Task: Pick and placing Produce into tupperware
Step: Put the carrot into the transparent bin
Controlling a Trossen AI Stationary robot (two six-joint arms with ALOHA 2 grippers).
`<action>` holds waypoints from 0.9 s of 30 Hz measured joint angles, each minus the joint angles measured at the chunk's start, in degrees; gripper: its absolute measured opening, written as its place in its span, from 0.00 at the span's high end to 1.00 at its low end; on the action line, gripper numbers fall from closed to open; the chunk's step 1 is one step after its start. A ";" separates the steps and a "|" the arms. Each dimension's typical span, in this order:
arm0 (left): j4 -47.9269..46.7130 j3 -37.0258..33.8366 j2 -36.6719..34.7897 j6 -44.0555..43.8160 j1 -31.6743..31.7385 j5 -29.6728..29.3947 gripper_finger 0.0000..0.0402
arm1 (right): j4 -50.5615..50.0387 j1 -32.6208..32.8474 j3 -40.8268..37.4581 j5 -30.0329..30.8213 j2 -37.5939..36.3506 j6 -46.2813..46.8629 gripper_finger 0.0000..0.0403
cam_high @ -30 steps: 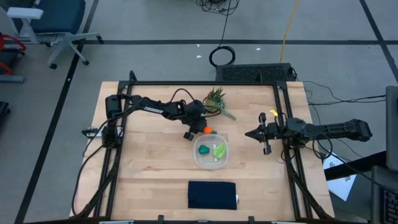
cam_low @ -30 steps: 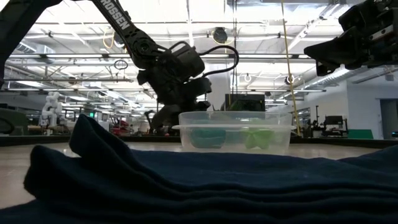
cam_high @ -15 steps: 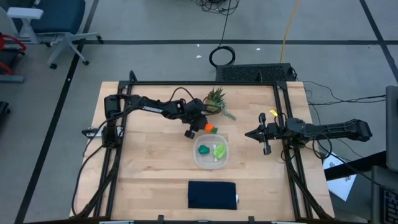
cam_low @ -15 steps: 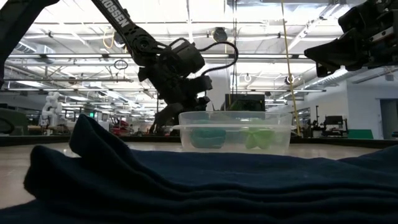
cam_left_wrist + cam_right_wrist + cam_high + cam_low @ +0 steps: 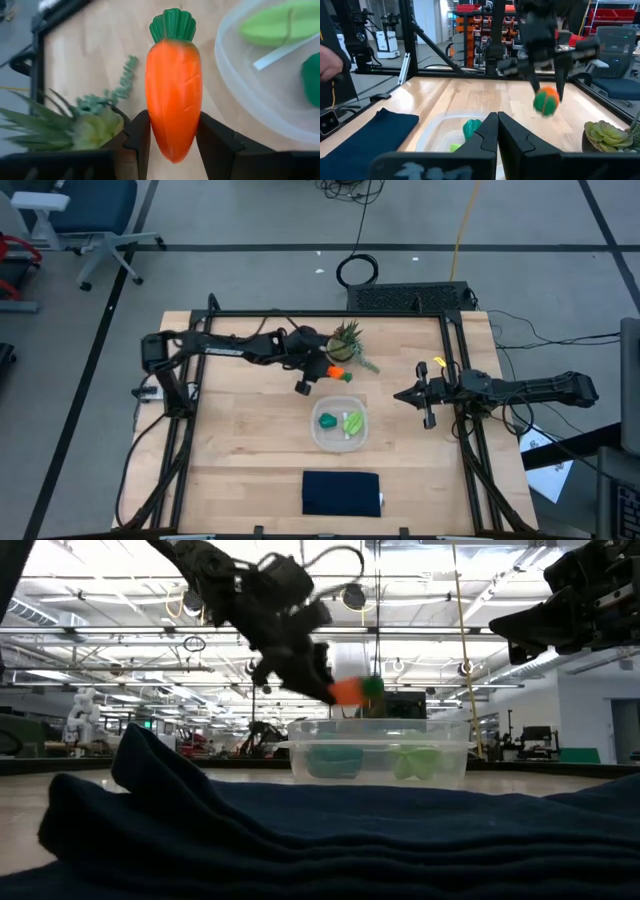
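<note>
A: Left gripper (image 5: 330, 372): state and load?

B: Clamped on one carrot (image 5: 173, 85). Both dark fingers (image 5: 137, 142) press its lower sides, and the green top points away from the wrist. In the low view the carrot (image 5: 352, 690) hangs in the air above the level of the tupperware's rim, off the table.

A: Where does it sit over the table?

B: From above, the carrot (image 5: 338, 374) is just beside the potted plant (image 5: 348, 342) and short of the tupperware (image 5: 339, 440), toward the far side of the table.

A: Count of produce in the container?

B: Two pieces. One dark green lump (image 5: 327, 421) and one yellow-green leaf piece (image 5: 352, 421), side by side on the clear floor. With the held carrot, that makes three produce pieces in all.

A: Other items on the table (image 5: 240, 440)?

B: One tupperware, one potted plant, one navy cloth (image 5: 342, 492) lying flat near the front edge, apart from the container.

A: Right gripper (image 5: 400, 396)?

B: Hangs over the right side of the table, well clear of the tupperware, carrying nothing. In its wrist view the two fingers (image 5: 482, 137) lie close together with only a thin gap between them.

A: Arms counted?

B: Two, one at work.
</note>
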 joint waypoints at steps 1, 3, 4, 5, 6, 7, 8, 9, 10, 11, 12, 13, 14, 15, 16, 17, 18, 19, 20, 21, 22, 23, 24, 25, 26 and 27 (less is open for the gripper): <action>-0.87 0.00 -1.23 -0.07 0.00 0.15 0.67 | -0.01 0.00 0.00 -0.06 -0.01 0.00 1.00; -2.83 0.00 -3.33 -0.26 0.00 0.23 0.67 | 0.00 0.00 0.00 -0.12 -0.02 0.00 1.00; -3.99 0.00 -4.33 -0.24 -0.03 0.26 0.67 | 0.02 0.00 0.00 -0.12 -0.02 0.05 1.00; -5.13 0.00 -5.44 -0.26 -0.09 0.34 0.67 | 0.01 0.00 0.00 -0.14 -0.02 0.11 1.00; -6.13 0.00 -6.56 -0.31 -0.09 0.58 0.67 | 0.02 0.00 0.00 -0.14 -0.02 0.17 1.00; -7.22 0.00 -7.63 -0.37 -0.09 0.91 0.67 | 0.00 0.00 0.00 -0.14 -0.02 0.17 1.00; -8.14 0.00 -8.58 -0.39 -0.11 1.04 0.67 | 0.01 0.00 0.00 -0.14 -0.02 0.18 1.00; -9.14 0.00 -9.58 -0.40 -0.11 1.06 0.67 | 0.02 0.00 0.01 -0.16 -0.02 0.20 1.00; -10.65 0.00 -10.65 -0.55 -0.11 1.06 0.67 | 0.01 0.00 0.00 -0.16 -0.02 0.20 1.00; -11.89 0.00 -11.42 -1.00 -0.11 1.09 0.67 | 0.00 0.00 0.00 -0.16 -0.02 0.20 1.00; -12.26 0.00 -12.10 -1.54 -0.12 1.13 0.67 | 0.00 0.00 0.00 -0.17 -0.02 0.20 1.00; -12.72 0.00 -12.89 -1.92 -0.14 1.38 0.67 | 0.01 0.00 0.00 -0.17 -0.02 0.21 1.00; -14.04 0.00 -13.86 -2.36 -0.13 1.83 0.67 | 0.00 0.00 0.00 -0.16 -0.02 0.30 1.00; -14.92 -0.02 -14.70 -2.74 -0.13 2.57 0.67 | 0.04 0.00 0.00 -0.16 -0.04 0.52 1.00; -14.76 -0.02 -15.48 -3.14 -0.12 3.18 0.67 | 0.10 0.00 0.00 -0.18 -0.04 0.90 1.00; -14.70 -0.02 -16.22 -3.56 -0.16 3.82 0.67 | 0.18 0.00 0.00 -0.18 -0.02 1.32 1.00; -15.15 -0.02 -16.96 -4.16 -0.20 4.32 0.67 | 0.41 0.00 0.00 -0.18 -0.02 1.72 1.00; -15.49 -0.02 -17.79 -5.13 -0.22 4.48 0.67 | 0.61 0.00 0.00 -0.18 -0.04 1.93 1.00; -15.57 -0.02 -18.57 -5.90 -0.22 4.75 0.67 | 0.59 0.00 0.00 -0.18 -0.07 1.95 1.00; -15.81 -0.02 -19.56 -6.55 -0.22 5.18 0.67 | 0.55 0.00 0.00 -0.18 -0.04 1.97 1.00; -16.34 -0.02 -20.46 -7.00 -0.22 5.82 0.67 | 0.54 0.00 0.00 -0.18 -0.02 1.97 1.00; -16.69 -0.02 -21.27 -7.31 -0.22 6.03 0.67 | 0.53 0.00 0.00 -0.18 -0.04 1.97 1.00; -16.81 -0.02 -22.11 -7.60 -0.22 6.03 0.67 | 0.57 0.00 0.00 -0.18 -0.04 1.99 1.00; -17.37 -0.02 -23.02 -7.76 -0.22 6.05 0.67 | 0.57 0.00 0.00 -0.18 -0.04 2.10 1.00; -18.01 -0.02 -23.93 -7.74 -0.22 6.23 0.67 | 0.56 0.00 0.00 -0.18 -0.04 2.19 1.00; -17.94 -0.02 -24.67 -7.74 -0.22 6.34 0.67 | 0.53 0.00 0.00 -0.18 -0.04 2.21 1.00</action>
